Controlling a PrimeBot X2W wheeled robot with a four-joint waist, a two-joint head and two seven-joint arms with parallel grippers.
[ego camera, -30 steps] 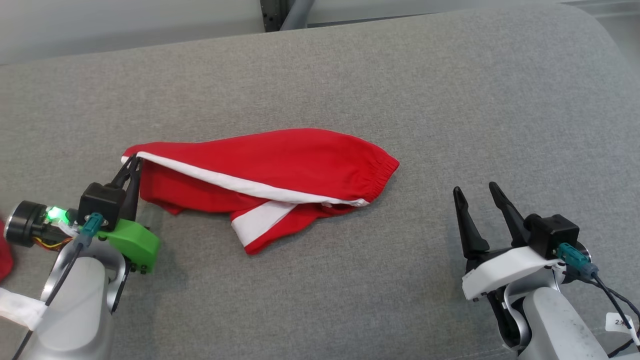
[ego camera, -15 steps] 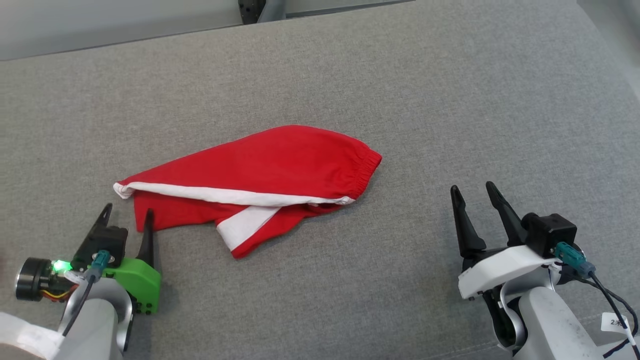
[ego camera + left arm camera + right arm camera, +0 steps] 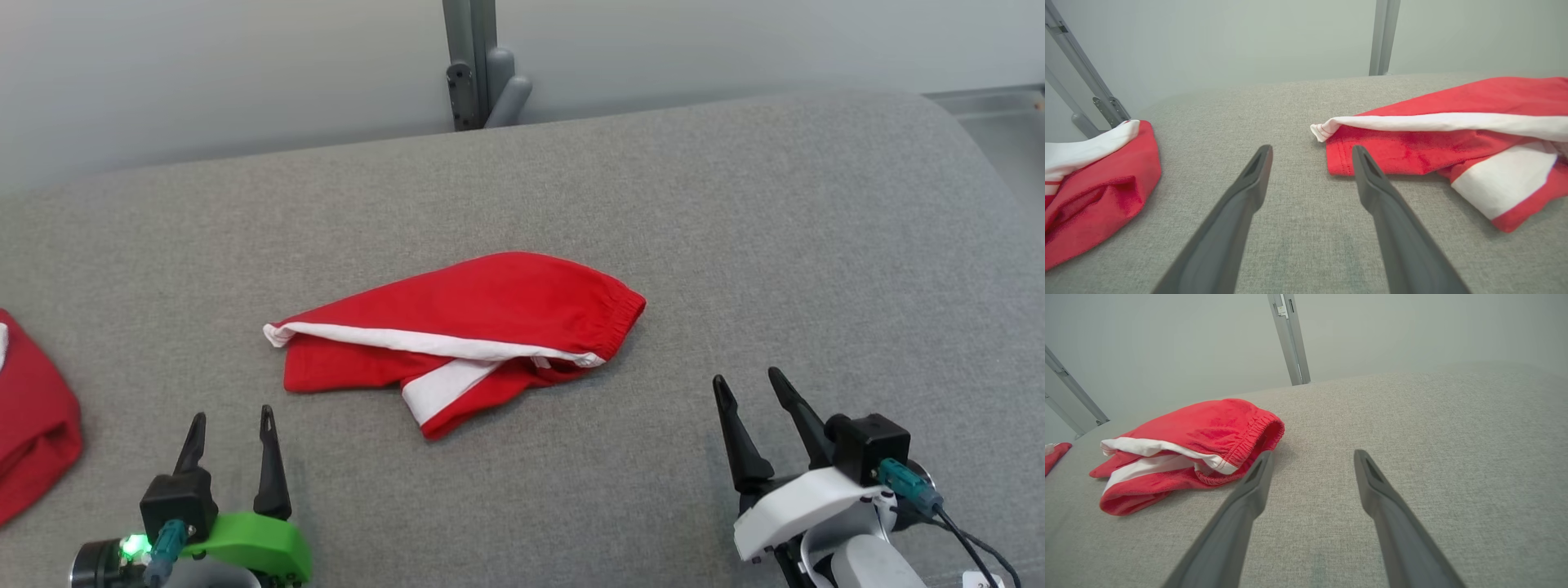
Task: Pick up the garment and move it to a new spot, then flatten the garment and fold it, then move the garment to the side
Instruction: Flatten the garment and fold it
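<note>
The garment (image 3: 482,322) is a pair of red shorts with white stripes, lying loosely folded in the middle of the grey cushioned surface (image 3: 735,229). Its elastic waistband points right. My left gripper (image 3: 231,416) stands open near the bottom left, a short way in front of the garment's left corner and apart from it. In the left wrist view the garment (image 3: 1437,134) lies just beyond the right fingertip of my left gripper (image 3: 1311,152). My right gripper (image 3: 747,384) is open at the lower right, empty; in its wrist view the waistband (image 3: 1249,437) lies next to the left fingertip.
A second red and white garment (image 3: 33,408) lies at the surface's left edge, also seen as a red bundle (image 3: 1098,179) in the left wrist view. A grey metal post (image 3: 473,65) stands behind the far edge against a pale wall. The surface's right end curves down.
My left gripper has let go of the garment's left corner, opened and drawn back toward me. The corner has dropped onto the surface. The head camera has shifted, bringing the other garment into view.
</note>
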